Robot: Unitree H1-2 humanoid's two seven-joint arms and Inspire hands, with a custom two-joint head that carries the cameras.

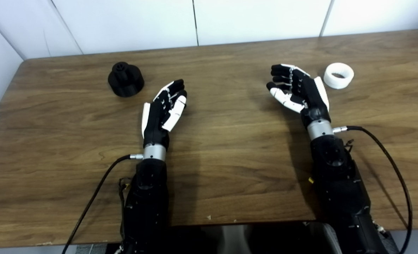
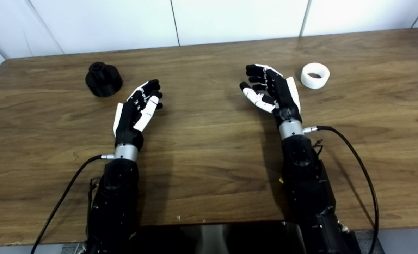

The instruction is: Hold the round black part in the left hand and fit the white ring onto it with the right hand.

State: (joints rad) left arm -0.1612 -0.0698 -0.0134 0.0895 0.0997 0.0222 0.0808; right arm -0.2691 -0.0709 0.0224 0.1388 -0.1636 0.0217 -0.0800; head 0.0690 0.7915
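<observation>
A lab or test bench, by the look of it: a bare wood-grain table (image 1: 230,148) pushed against plain white wall panels (image 1: 124,21) with dark seams; nothing homely on it, only a black machined part (image 1: 125,79) and a white ring (image 1: 338,75); loose black cables (image 1: 388,158) trail off the robot's forearms

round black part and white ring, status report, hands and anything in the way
Left hand open, right hand open, both empty. Round black part and white plastic ring untouched on wooden table. Nothing in the way.
</observation>
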